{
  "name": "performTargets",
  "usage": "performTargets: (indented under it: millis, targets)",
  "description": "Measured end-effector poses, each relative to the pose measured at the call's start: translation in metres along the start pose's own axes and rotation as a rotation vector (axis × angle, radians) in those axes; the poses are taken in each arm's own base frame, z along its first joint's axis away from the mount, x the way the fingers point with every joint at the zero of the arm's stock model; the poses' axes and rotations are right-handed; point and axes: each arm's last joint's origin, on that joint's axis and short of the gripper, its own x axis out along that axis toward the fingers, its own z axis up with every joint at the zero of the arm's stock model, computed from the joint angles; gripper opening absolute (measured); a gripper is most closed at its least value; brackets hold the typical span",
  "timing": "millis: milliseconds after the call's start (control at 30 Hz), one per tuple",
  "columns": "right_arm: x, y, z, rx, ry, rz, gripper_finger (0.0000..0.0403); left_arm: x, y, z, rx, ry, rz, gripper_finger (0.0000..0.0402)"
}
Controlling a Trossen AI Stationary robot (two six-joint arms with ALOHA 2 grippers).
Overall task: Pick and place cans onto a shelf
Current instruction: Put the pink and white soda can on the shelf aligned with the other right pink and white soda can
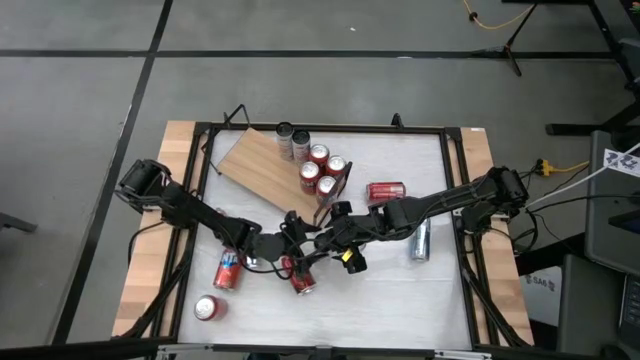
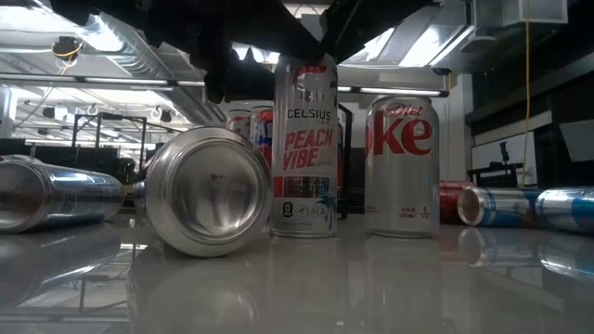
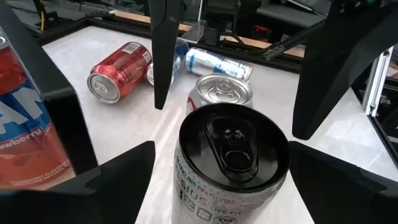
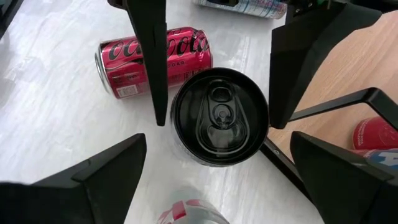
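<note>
A slim silver can (image 3: 231, 155) with a black top stands upright on the white table, also seen in the low view (image 2: 306, 148). My left gripper (image 3: 221, 180) reaches in nearly level, open, one finger on each side of this can (image 4: 219, 115). My right gripper (image 4: 217, 180) hangs open above it, slanting down. A silver-and-red can (image 3: 221, 92) stands upright just to the right of the slim one. The shelf (image 1: 265, 165) lies at the far left with several cans (image 1: 318, 165) upright on its right end. My left gripper's fingers (image 4: 152, 68) lie level beside the slim can's upper wall (image 4: 177, 124), one on each side, coming from the table's left. Whether they touch the wall I cannot tell. The can stands upright on the table.
A red can (image 4: 155, 59) lies on its side toward the far right and a silver-blue one (image 1: 420, 240) at the right. Red cans (image 1: 228, 270) (image 1: 207, 308) (image 1: 303, 280) lie near the front left. A silver can (image 2: 206, 190) lies with its bottom toward the low camera.
</note>
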Motion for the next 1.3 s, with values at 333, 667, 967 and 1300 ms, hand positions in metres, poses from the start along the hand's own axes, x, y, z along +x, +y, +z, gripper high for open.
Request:
performTargets:
  millis: [333, 667, 967, 1300]
  targets:
    - [0.000, 0.000, 0.000, 0.000, 0.000, 0.000, 0.0390, 0.013, -0.001, -0.019, 0.021, 0.014, 0.032, 0.0349]
    - [0.000, 0.000, 0.000, 0.000, 0.000, 0.000, 0.0390, 0.012, -0.002, -0.018, 0.024, 0.008, 0.034, 0.0301]
    - [-0.001, 0.000, 0.000, 0.000, 0.000, 0.000, 0.0390, 0.006, -0.008, -0.018, 0.092, 0.017, -0.004, 0.0225]
    - [-0.034, -0.005, 0.015, 0.000, 0.002, -0.032, 0.0390, -0.027, -0.001, 0.018, 0.103, 0.050, -0.095, 0.0226]
